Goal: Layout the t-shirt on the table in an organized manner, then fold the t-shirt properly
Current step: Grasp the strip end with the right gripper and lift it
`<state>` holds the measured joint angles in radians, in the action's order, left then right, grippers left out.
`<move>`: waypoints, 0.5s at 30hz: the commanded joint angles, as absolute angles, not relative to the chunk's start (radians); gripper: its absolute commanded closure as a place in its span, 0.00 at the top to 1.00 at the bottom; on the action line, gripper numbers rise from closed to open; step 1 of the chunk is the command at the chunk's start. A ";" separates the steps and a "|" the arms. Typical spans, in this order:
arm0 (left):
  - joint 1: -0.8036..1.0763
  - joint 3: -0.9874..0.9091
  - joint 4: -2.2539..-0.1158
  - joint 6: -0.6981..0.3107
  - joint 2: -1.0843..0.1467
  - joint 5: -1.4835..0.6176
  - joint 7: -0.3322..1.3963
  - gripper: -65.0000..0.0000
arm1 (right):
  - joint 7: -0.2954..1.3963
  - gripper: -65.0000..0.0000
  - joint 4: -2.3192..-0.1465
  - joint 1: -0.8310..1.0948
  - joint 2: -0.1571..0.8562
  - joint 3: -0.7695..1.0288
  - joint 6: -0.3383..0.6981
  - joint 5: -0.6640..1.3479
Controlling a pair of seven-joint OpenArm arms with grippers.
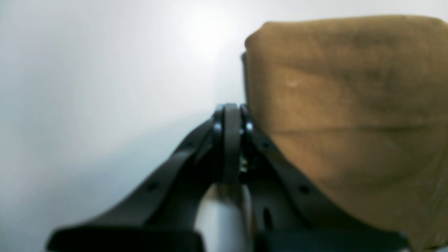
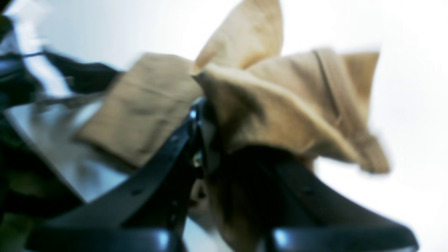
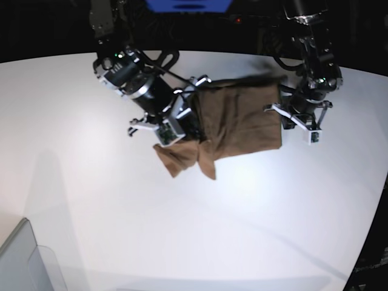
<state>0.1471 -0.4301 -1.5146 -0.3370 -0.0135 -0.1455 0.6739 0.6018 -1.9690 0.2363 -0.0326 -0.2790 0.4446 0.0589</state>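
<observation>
T-shirt [image 3: 239,118] lies on the table [image 3: 121,212], partly folded, far side, between both arms. Right gripper [image 2: 204,115] is clamped on a bunched fold at the shirt's edge; cloth spills over its fingers. Left gripper [image 1: 231,115] has its jaws pressed together on the shirt's opposite edge. Grey bin corner [image 3: 24,260] sits well apart, near the front.

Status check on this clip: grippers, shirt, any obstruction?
Left gripper shut on the t-shirt's edge. Right gripper clamped on bunched cloth. Shirt partly folded on the table. Grey bin far off, nothing blocking.
</observation>
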 commanded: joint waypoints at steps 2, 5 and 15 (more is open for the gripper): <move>0.145 -0.432 -1.529 -0.338 -0.015 -0.143 0.684 0.00 | 0.572 0.00 -1.979 0.200 -0.038 -0.349 0.447 0.005; 0.145 -0.432 -1.529 -0.338 -0.015 -0.145 0.684 0.00 | 0.572 0.00 -1.926 0.156 -0.039 -0.455 0.447 -0.130; 0.147 -0.432 -1.544 -0.338 -0.015 -0.148 0.684 0.00 | 0.562 0.00 -1.687 0.019 -0.096 -0.607 0.447 -0.217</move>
